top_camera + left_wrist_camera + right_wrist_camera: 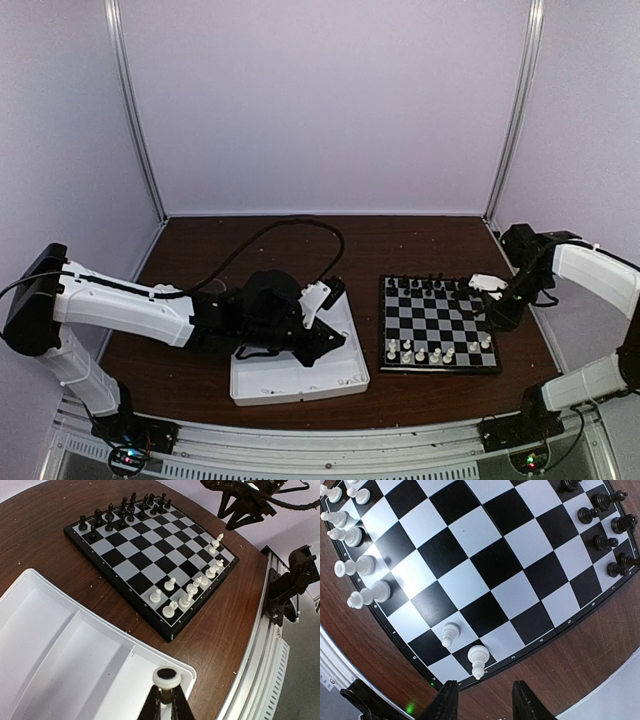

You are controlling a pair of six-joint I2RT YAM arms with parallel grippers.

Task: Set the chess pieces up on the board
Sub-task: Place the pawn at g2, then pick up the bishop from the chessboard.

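The board (pixel 440 320) lies right of centre. Black chess pieces (pixel 430 285) line its far edge, and white chess pieces (pixel 432 352) stand along its near edge. My left gripper (pixel 166 702) hangs over the near right corner of the white tray and is shut on a white chess piece (pixel 166 679), whose dark-felted base faces the camera. My right gripper (pixel 485 700) is open just off the board's (pixel 490 560) right edge. A white pawn (pixel 478 657) stands free on the edge square just ahead of its fingers, with a second pawn (pixel 450 632) beside it.
The white three-compartment tray (pixel 300 378) sits left of the board (pixel 145 560), touching nothing on it. A black cable (pixel 300 228) loops over the table behind the left arm. The aluminium rail (pixel 272 645) runs along the near edge.
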